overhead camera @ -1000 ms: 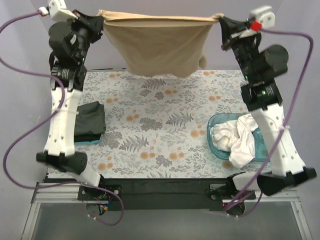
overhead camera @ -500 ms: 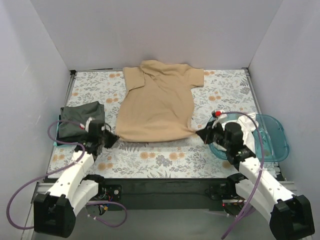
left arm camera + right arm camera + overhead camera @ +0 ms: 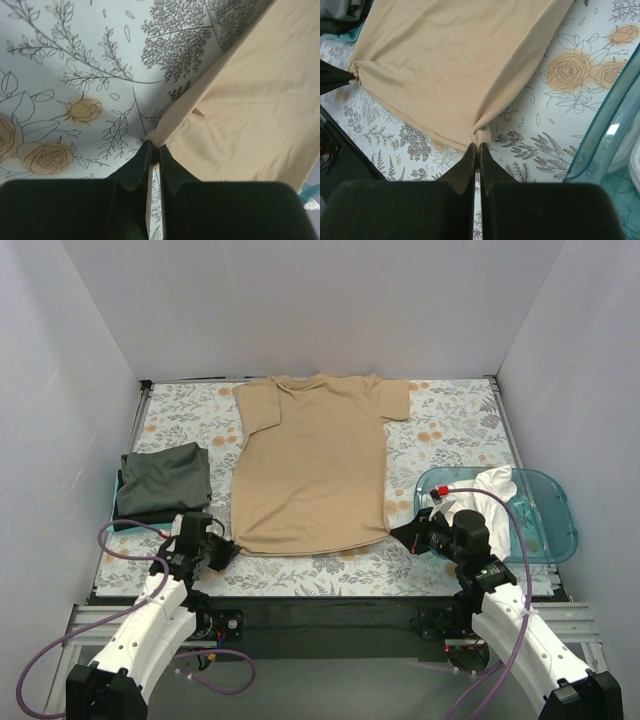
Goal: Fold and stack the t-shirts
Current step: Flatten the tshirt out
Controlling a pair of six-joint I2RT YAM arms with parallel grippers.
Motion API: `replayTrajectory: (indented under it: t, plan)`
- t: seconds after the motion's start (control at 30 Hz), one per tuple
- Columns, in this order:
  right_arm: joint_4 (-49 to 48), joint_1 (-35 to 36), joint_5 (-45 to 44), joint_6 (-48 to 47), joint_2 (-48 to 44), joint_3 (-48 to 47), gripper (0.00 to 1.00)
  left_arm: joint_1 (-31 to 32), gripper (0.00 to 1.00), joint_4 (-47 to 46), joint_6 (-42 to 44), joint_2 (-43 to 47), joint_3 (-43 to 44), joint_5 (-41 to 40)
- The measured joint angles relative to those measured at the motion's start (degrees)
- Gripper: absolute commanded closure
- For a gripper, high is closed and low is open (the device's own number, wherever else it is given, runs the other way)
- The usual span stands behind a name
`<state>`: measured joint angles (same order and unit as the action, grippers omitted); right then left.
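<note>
Tan t-shirt point(image 3: 312, 465) lies flat and spread on the floral surface point(image 3: 450, 430), collar at the far end and hem towards me. My left gripper point(image 3: 222, 552) is clamped on the near-left hem corner, fingers together on the fabric. My right gripper point(image 3: 405, 535) is pinched tight on the near-right hem corner, with cloth bunched at the tips. Both grippers sit low at the surface. Folded dark grey-green t-shirt point(image 3: 165, 483) is just beyond and left of my left gripper, apart from the tan one. Teal tub point(image 3: 545, 512) is just right of my right gripper, white t-shirts point(image 3: 490, 488) heaped inside.
</note>
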<state>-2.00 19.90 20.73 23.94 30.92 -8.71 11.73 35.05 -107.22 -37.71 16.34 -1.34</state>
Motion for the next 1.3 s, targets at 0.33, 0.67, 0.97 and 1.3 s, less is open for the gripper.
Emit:
replayTrajectory:
  t: [0.33, 0.67, 0.97, 1.3]
  plan:
    - [3.93, 0.52, -1.22, 0.76, -2.34, -0.33, 0.66, 3.89, 0.48, 5.75, -6.36, 3.10, -0.72, -0.70]
    - [16.79, 1.22, -3.96, 0.74, -2.80, -7.28, 0.30, 4.76, 0.16, 13.49, -7.02, 3.96, 10.64, -7.32]
    - [18.43, 1.20, -5.18, -3.02, 2.12, -21.03, 0.02, 4.87, 0.11, 6.51, -2.49, -7.91, 19.02, -8.55]
    - [14.36, 12.74, -11.32, -4.37, 23.89, -30.60, 0.02, 4.92, 0.10, -9.44, 10.71, -38.47, 31.98, -4.26]
